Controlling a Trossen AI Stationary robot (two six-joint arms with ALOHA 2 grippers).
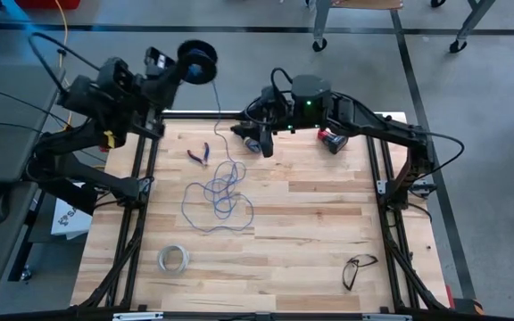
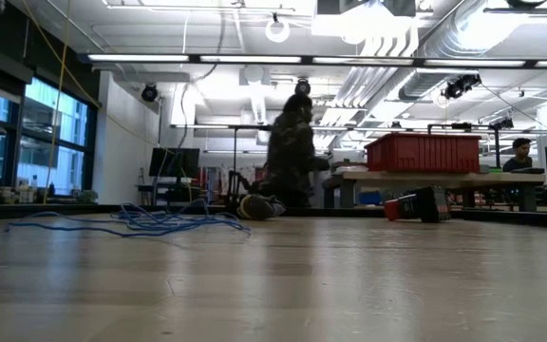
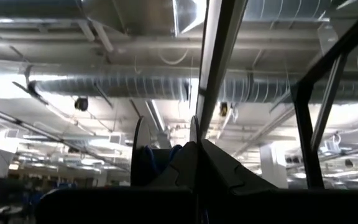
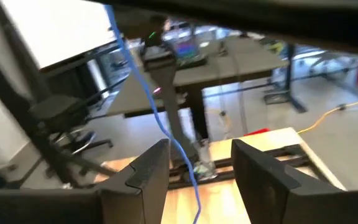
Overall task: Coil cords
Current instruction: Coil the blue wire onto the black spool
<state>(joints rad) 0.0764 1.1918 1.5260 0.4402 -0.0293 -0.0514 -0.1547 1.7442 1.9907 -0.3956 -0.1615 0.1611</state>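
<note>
Wire (image 1: 217, 198) mostly sits in a loose tangle on the tabletop (image 1: 310, 232), left hand (image 1: 178, 69) clamped on the spool (image 1: 198, 62), right hand (image 1: 263, 143) open just short of the strand, so lots left to coil.

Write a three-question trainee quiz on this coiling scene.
1. True or false: the left gripper holds the spool off the table's far edge.
2. The loose wire lies: A) piled on the table, B) fully wound, C) on the floor.
3. What hangs just beyond the open fingers of the right gripper?

Key
1. True.
2. A.
3. The wire.
</note>
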